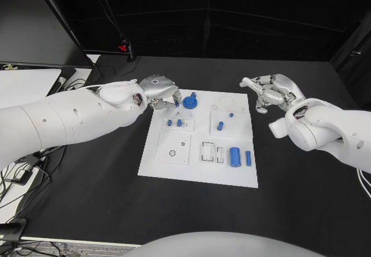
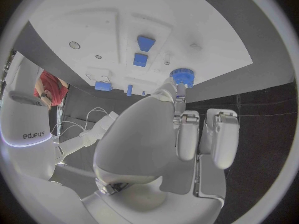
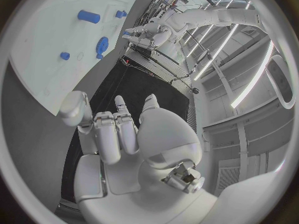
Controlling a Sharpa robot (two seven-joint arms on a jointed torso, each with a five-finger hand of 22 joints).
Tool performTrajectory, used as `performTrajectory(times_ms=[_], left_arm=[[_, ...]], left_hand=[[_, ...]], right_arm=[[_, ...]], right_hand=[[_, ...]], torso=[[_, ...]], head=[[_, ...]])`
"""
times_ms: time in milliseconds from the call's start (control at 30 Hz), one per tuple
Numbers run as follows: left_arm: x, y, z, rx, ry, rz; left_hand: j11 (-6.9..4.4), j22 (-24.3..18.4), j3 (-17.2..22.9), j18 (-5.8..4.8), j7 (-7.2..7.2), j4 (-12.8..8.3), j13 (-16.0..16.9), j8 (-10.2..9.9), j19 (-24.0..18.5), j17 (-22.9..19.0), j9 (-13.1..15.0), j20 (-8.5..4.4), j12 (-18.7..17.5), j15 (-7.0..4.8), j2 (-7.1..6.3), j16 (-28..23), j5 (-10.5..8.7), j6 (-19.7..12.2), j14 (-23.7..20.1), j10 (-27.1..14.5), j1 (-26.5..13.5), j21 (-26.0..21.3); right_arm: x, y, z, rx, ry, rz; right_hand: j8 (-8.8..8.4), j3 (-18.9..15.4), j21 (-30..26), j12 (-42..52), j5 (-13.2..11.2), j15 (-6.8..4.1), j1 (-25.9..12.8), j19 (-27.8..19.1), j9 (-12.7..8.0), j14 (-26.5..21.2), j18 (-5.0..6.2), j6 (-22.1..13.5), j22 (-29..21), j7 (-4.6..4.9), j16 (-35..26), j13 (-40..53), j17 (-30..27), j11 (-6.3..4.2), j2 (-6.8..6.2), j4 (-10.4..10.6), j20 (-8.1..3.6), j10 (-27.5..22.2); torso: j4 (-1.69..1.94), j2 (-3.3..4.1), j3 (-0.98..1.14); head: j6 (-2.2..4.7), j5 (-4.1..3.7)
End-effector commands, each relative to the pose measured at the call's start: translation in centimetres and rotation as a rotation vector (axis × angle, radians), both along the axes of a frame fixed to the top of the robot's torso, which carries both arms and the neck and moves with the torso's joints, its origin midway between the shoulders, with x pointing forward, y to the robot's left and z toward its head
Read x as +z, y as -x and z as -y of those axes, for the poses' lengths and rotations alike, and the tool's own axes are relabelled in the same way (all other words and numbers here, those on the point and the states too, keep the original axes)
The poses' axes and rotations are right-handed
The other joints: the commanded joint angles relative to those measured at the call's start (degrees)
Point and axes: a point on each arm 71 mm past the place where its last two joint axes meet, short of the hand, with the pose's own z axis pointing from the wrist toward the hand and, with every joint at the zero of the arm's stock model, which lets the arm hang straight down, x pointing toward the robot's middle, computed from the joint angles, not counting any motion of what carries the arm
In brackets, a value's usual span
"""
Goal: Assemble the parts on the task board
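Left hand (image 1: 160, 92) pinching blue round part (image 1: 190, 100) at its fingertips over task board (image 1: 174, 171); right hand (image 1: 269, 91) released, fingers apart, beside the board's far corner.

Black table (image 1: 93, 203), white desk (image 1: 27, 83) beside, ceiling strip lights (image 3: 252, 79).

Even, bright overhead light whitens the task board (image 1: 198, 171) against the dark table (image 1: 93, 203); shadows are soft. Ceiling strip lights glare at two o'clock in the right wrist view. Fisheye rims bend, perhaps slightly blurred.
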Motion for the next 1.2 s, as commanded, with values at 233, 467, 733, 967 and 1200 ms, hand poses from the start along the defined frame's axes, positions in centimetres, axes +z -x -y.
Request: performTrajectory(times_ms=[233,467,733,967,1200], left_arm=[[-0.7,-0.3,0.0,0.016,-0.033,-0.044],[-1.5,-0.4,0.2,0.025,-0.048,-0.070],[-1.9,-0.4,0.4,0.019,-0.061,-0.090],[-2.0,-0.4,0.9,0.004,-0.064,-0.096],[-2.1,-0.5,1.0,0.008,-0.073,-0.106]], left_hand=[[0.12,15.09,0.31,-0.38,0.69,0.05,-0.04,0.33,5.98,15.10,0.39,-0.32,-0.46,0.04,-0.03,0.05,0.20,0.65,6.12,-0.13,-0.59,0.18],[0.04,15.09,0.42,-0.38,0.63,-0.01,-0.03,0.24,5.98,15.10,0.37,-0.31,-0.68,0.03,-0.11,0.05,0.19,0.58,6.12,-0.16,-0.62,0.18],[0.03,15.09,0.43,-0.38,0.62,-0.01,-0.03,0.23,5.98,15.10,0.36,-0.31,-0.72,0.02,-0.13,0.05,0.19,0.57,6.12,-0.17,-0.62,0.18],[0.04,15.09,0.46,-0.38,0.62,-0.01,-0.03,0.21,5.98,15.10,0.36,-0.31,-0.79,0.01,-0.15,0.05,0.19,0.56,6.12,-0.16,-0.66,0.18],[0.04,15.09,0.52,-0.38,0.62,-0.04,-0.02,0.17,5.98,15.10,0.35,-0.31,-0.86,0.01,-0.19,0.05,0.19,0.53,6.12,-0.16,-0.63,0.18]], right_arm=[[0.1,0.0,-0.1,0.010,-0.003,0.001],[0.1,0.0,-0.1,0.012,-0.004,0.001],[0.1,0.0,-0.1,0.012,-0.004,0.000],[0.1,0.0,-0.2,0.015,-0.004,-0.001],[0.1,0.0,-0.4,0.022,-0.006,-0.001]], right_hand=[[0.38,-0.36,-0.35,-0.31,-0.31,-0.48,0.62,-0.38,-0.04,5.96,0.76,-0.28,4.79,0.06,0.14,10.50,15.08,-0.35,0.04,0.09,0.06,1.48],[0.39,-0.39,-0.39,-0.33,-0.22,-0.47,0.69,-0.36,-0.04,5.96,0.76,-0.29,4.78,0.08,0.14,10.47,15.08,-0.33,0.01,0.06,0.06,1.46],[0.39,-0.39,-0.39,-0.33,-0.22,-0.47,0.69,-0.36,-0.04,5.96,0.76,-0.29,4.78,0.08,0.14,10.47,15.08,-0.33,0.01,0.06,0.06,1.46],[0.40,-0.43,-0.51,-0.34,-0.17,-0.47,0.71,-0.41,-0.05,5.96,0.78,-0.30,4.74,0.08,0.14,10.45,15.08,-0.32,0.01,0.07,0.06,1.45],[0.40,-0.43,-0.51,-0.34,-0.17,-0.47,0.71,-0.41,-0.05,5.96,0.78,-0.30,4.74,0.08,0.14,10.45,15.08,-0.32,0.01,0.07,0.06,1.45]], torso=[[0.12,0.09,0.05],[0.15,0.05,0.07],[-0.07,0.00,0.03],[-0.01,0.02,0.02],[0.06,0.05,0.03]], head=[[-0.25,-0.12],[-0.46,0.06],[-0.57,0.11],[-0.66,-0.04],[-0.79,-0.11]])
